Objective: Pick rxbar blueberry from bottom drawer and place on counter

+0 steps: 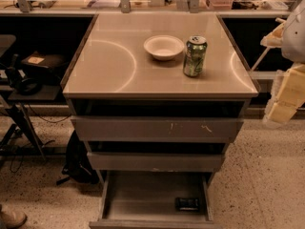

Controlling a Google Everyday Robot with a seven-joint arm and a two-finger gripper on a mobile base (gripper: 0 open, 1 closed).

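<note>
Bar (188,203) in pulled-out bottom drawer (143,194), front-right.
Gripper (287,97) at right edge beside counter (119,66), far from bar; grip state: empty; open or closed, can't tell.

A white bowl (163,47) stands just beside a green can (195,56) (upright, tab on top). Two upper drawers (157,129) show flat grey fronts. A black bag (78,162) lies on the speckled floor (267,175).

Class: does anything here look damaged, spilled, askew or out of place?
Only light scuff marks on the top drawer front. The can and bowl stand upright on the counter; the rxbar blueberry lies in the open bottom drawer; the gripper hangs right of the counter.
</note>
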